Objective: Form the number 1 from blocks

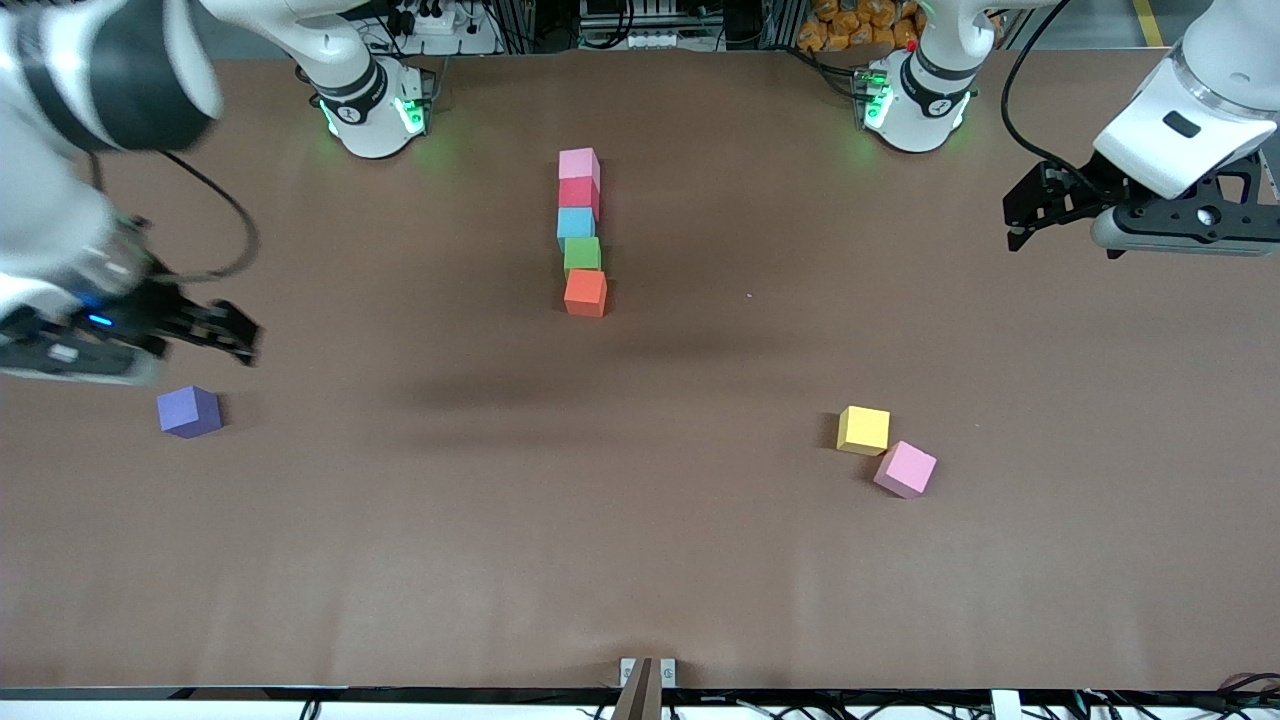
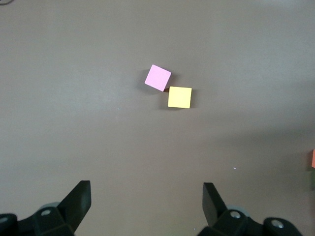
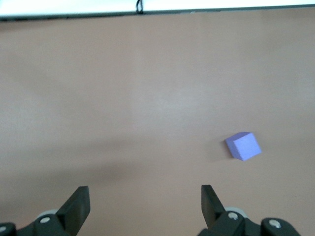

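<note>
We see the blocks (image 1: 581, 232) in a touching column mid-table, near the bases. Both grippers hang wide open, holding nothing: left (image 1: 1020, 215) and right (image 1: 240, 340) over opposite table ends.

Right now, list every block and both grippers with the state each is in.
Pink block: top of the column, farthest from the front camera.
Red block: second.
Light blue block: third.
Green block: fourth.
Orange block: nearest end.
Second pink cube: loose, corner against yellow cube.
Purple cube: loose, alone.
Left gripper: open, empty.
Right gripper: open, empty.
</note>
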Robot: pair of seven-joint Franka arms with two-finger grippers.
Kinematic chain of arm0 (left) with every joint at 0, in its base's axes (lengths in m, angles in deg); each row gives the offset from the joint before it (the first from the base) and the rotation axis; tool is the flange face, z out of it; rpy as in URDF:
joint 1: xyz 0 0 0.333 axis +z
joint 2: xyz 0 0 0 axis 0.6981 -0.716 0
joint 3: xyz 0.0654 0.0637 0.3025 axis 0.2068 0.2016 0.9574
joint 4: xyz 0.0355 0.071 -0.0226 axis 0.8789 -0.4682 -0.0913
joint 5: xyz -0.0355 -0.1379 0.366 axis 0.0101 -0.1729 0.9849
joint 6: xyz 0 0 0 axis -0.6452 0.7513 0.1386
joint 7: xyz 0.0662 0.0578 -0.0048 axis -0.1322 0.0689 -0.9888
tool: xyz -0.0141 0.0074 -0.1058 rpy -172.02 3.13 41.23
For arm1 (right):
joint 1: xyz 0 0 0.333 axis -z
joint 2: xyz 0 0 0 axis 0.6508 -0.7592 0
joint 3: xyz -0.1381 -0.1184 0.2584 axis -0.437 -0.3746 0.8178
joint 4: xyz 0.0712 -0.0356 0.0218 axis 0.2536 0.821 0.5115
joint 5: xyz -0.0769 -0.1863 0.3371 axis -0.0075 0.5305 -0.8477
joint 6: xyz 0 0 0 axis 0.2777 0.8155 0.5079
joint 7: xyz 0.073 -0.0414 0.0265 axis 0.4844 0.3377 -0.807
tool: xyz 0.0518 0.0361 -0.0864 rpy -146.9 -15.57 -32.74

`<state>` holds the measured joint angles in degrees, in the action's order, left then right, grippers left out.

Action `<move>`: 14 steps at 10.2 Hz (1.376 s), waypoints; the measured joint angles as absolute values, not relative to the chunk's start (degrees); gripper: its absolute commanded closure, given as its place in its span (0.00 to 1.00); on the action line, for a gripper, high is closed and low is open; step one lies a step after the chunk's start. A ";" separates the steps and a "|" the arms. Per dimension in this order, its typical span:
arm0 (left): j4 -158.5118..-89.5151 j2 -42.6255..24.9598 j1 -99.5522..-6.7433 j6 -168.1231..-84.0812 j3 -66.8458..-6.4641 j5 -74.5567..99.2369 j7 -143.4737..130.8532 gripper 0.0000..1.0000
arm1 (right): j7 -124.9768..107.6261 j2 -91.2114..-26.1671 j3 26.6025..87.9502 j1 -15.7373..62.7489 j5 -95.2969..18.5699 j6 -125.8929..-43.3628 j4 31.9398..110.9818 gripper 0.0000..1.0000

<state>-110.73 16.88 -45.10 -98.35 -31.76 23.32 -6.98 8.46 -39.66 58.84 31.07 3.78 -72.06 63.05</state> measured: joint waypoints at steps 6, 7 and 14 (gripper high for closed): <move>-110.61 16.82 -45.00 -98.35 -32.35 23.32 -7.02 0.00 | 1.28 -36.76 58.92 36.45 -2.71 -68.19 63.50 0.00; -110.61 16.82 -44.96 -98.34 -32.34 23.32 -7.02 0.00 | 1.28 -36.77 59.10 36.43 -2.71 -67.81 63.53 0.00; -110.51 16.82 -44.21 -98.34 -32.11 23.01 -10.93 0.00 | 2.03 -36.65 59.19 36.44 -2.71 -67.16 63.26 0.00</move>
